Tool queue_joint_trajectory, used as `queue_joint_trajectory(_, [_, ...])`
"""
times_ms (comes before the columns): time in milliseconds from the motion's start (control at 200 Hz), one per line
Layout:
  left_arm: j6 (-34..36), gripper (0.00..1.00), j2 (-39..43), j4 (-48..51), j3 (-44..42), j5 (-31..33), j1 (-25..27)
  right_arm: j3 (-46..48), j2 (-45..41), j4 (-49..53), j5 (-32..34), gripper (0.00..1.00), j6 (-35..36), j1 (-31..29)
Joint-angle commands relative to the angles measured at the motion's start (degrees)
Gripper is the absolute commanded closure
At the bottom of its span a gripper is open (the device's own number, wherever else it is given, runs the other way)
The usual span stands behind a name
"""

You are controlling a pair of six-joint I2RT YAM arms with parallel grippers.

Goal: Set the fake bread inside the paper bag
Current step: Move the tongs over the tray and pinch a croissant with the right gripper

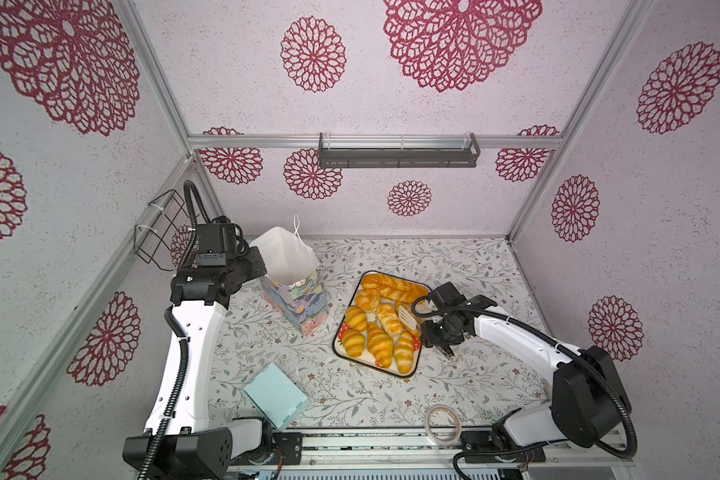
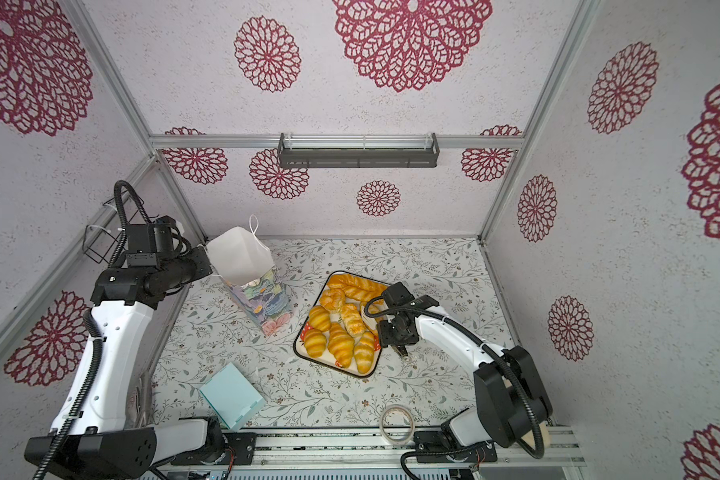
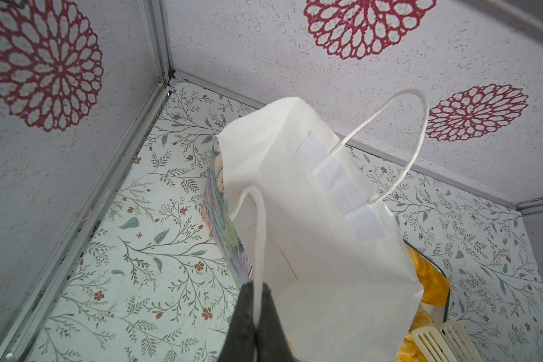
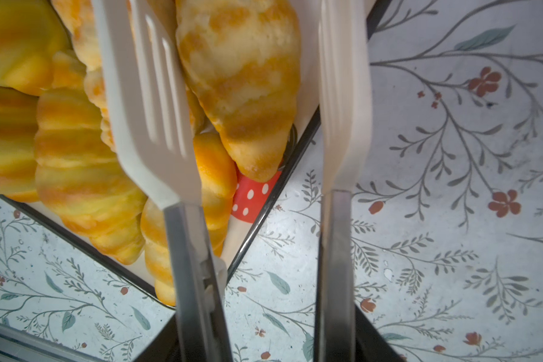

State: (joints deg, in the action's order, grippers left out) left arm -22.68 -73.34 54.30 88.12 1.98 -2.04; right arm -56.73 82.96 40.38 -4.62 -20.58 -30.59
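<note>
We judged the glossy croissant (image 4: pixel 242 81) light, slippery, best taken mid-body; right gripper (image 4: pixel 265 341) clamped tongs (image 4: pixel 151 109), blades apart astride it; left gripper (image 3: pixel 257 301) pinched the handle (image 3: pixel 259 235) of the paper bag (image 3: pixel 311 250).

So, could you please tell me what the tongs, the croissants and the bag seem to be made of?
The tongs: shiny grey metal arms, matte white slotted heads, probably plastic or silicone. The croissants: glossy, evenly striped orange-yellow skin, likely foam or plastic. The paper bag: matte white creased paper inside, painted flowers outside, thin white cord handles.
</note>
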Motion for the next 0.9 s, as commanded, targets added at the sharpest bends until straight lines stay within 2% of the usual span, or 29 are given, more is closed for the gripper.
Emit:
queue_joint_trajectory(0, [0.26,1.0,1.1,-0.57,-0.58,0.17,-0.53,-0.15,0.27,-1.34,-0.19,0.42,0.01,-0.17])
queue_joint_trajectory(896, [0.44,1.0,0.13,0.26,-0.27,1.35,-0.77,-4.93,-5.09,3.79,2.77,0.62,0.3,-0.14])
